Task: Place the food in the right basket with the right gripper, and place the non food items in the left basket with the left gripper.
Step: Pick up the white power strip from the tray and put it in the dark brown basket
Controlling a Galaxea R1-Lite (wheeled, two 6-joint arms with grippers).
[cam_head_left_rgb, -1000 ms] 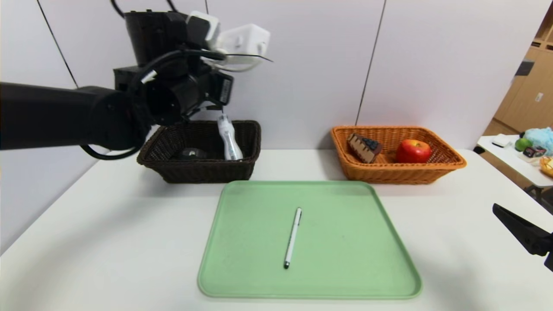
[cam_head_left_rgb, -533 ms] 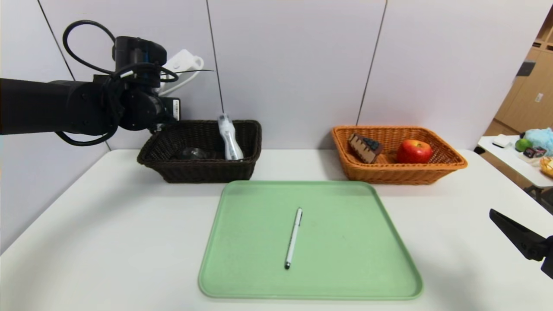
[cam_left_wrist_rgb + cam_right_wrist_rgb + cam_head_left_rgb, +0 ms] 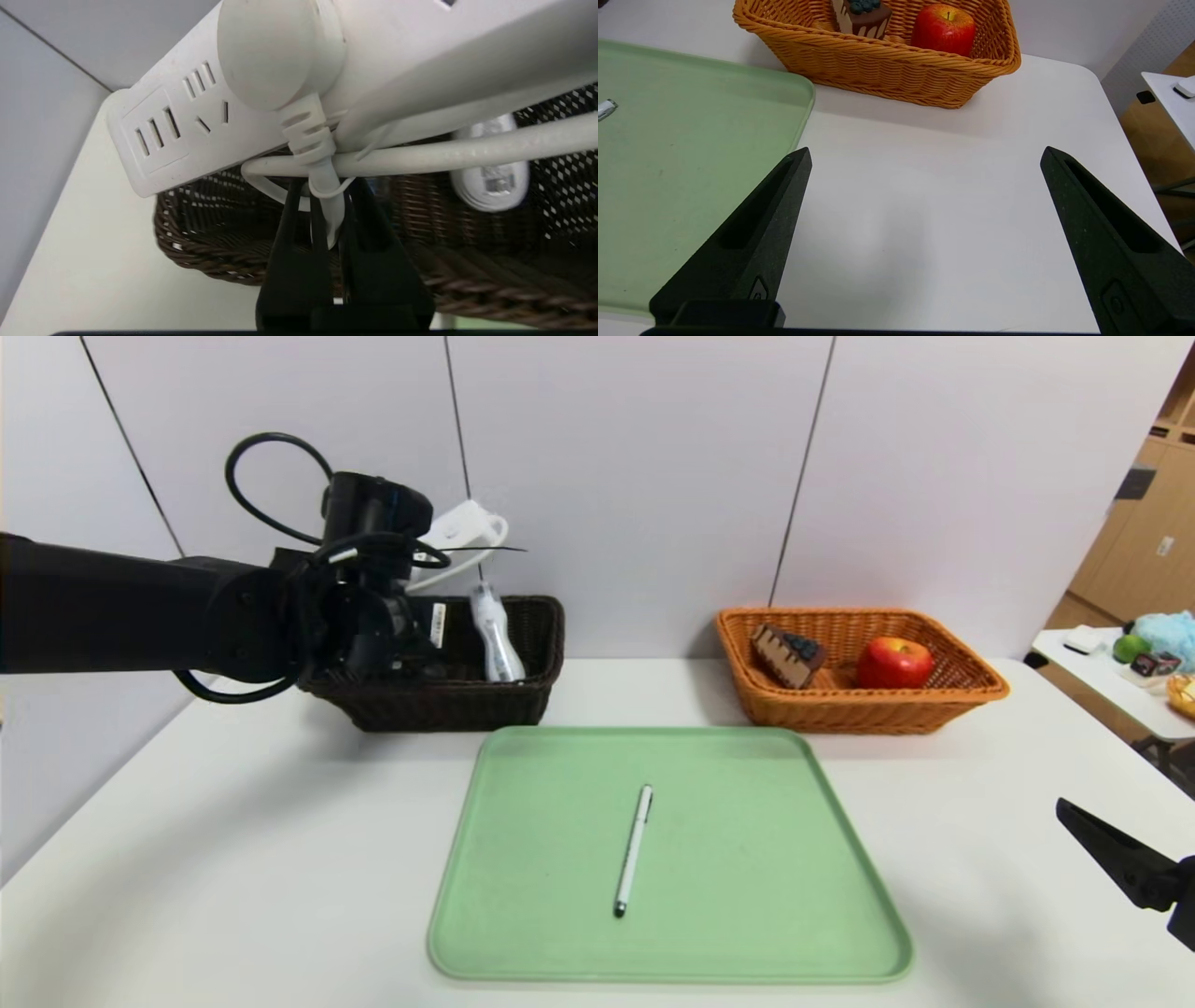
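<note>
My left gripper (image 3: 323, 200) is shut on the white cord of the power strip (image 3: 457, 534), which hangs tilted just above the back left of the dark brown left basket (image 3: 532, 705). The strip's sockets (image 3: 168, 135) face the wrist camera. A clear bottle (image 3: 494, 640) leans inside that basket. The white pen (image 3: 633, 851) lies on the green tray (image 3: 523, 915). The apple (image 3: 894, 663) and the cake wedge (image 3: 787, 655) sit in the orange-tan right basket (image 3: 840, 714). My right gripper (image 3: 925, 156) is open and holds nothing, low over the table at the front right.
The left arm stretches in from the left edge across the basket's left end. A wall stands close behind both baskets. A side table (image 3: 1111, 681) with small items is at the far right. The table edge (image 3: 1125, 140) lies right of the right gripper.
The left arm has swung away from the head camera and come down, carrying the power strip lower toward the dark basket. The right arm has barely moved.
</note>
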